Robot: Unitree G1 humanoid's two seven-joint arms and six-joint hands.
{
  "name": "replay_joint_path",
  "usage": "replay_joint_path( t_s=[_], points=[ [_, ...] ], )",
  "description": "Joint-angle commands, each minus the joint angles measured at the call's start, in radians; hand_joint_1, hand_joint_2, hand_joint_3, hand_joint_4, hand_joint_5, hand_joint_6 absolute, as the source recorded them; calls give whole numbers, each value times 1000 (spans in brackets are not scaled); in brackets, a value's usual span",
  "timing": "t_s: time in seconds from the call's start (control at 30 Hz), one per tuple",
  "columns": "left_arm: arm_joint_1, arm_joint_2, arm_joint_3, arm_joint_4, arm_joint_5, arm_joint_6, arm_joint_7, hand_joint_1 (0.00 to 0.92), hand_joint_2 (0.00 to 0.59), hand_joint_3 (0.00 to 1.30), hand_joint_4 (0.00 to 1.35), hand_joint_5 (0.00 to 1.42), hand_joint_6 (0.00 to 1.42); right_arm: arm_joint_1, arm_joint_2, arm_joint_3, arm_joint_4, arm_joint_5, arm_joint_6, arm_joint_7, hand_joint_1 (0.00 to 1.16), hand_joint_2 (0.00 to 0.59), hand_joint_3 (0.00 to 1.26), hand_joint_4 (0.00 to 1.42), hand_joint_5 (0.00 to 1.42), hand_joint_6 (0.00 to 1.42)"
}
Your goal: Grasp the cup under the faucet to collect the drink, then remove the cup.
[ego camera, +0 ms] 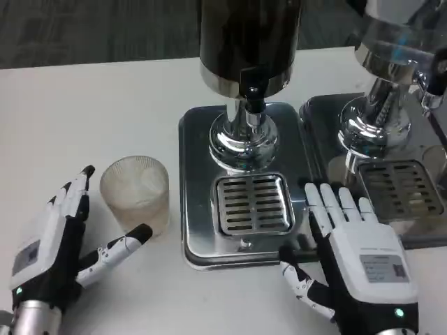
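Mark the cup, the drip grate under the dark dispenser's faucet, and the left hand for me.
cup (136, 190): head view, its ribbed side wall.
drip grate (251, 203): head view, centre of the slots.
left hand (56, 241): head view, middle of the hand.

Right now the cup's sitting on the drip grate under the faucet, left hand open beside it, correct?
Not quite. In the head view the cup stands on the white table, left of the drip tray, not on the drip grate under the faucet. The left hand is open beside it, as you said.
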Motion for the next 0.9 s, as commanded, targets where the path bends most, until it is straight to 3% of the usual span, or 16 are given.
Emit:
replay_joint_path(
  t_s=[0.03, 0.37, 0.6, 0.9],
  points=[
    [-83, -28, -35, 88, 15, -15, 33, 18, 0, 0, 0, 0, 0, -3, -2, -4, -9, -4, 6, 10, 337, 460, 0, 0, 0, 0],
    [-150, -43, -80, 229, 26, -76, 88, 114, 0, 0, 0, 0, 0, 0, 6, -2, -13, -9, 15, 8, 346, 453, 3, 0, 0, 0],
    [-178, -60, -80, 309, 10, -125, 154, 168, 14, 0, 0, 65, 4, 0, 9, -6, -15, -8, 17, 11, 349, 452, 10, 0, 0, 0],
    [-205, -68, -76, 334, 0, -154, 197, 211, 20, 0, 0, 198, 150, 2, 9, -8, -18, -9, 18, 11, 352, 452, 14, 0, 0, 0]
  ],
)
